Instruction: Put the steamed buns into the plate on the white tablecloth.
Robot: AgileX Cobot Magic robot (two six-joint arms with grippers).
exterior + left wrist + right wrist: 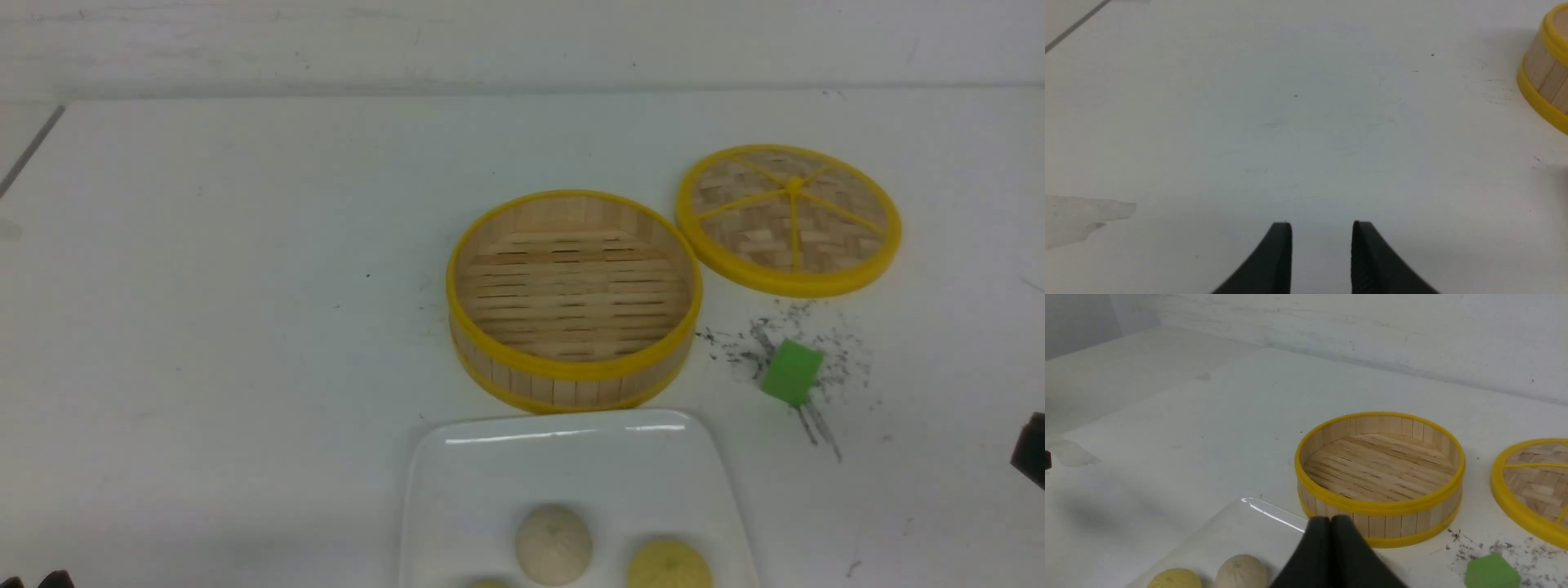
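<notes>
The white plate point(457, 490) lies on the white tablecloth point(229, 286) at the near middle. On it sit a cream-white steamed bun point(553, 544), a pale yellow bun point(669, 565) and the top of a third bun point(490, 583) at the frame's bottom edge. The right wrist view shows the plate point(1237, 531) with the cream bun point(1241, 572) and the yellow bun point(1175, 580). My right gripper point(1330, 522) is shut and empty, off to the right of the plate. My left gripper point(1322, 228) is open and empty over bare tablecloth, left of the plate.
The round bamboo steamer point(574, 298) with a yellow rim stands empty behind the plate. Its woven lid point(789, 219) lies to its right. A green block point(790, 371) sits among dark specks right of the steamer. The steamer's edge shows in the left wrist view point(1545, 69).
</notes>
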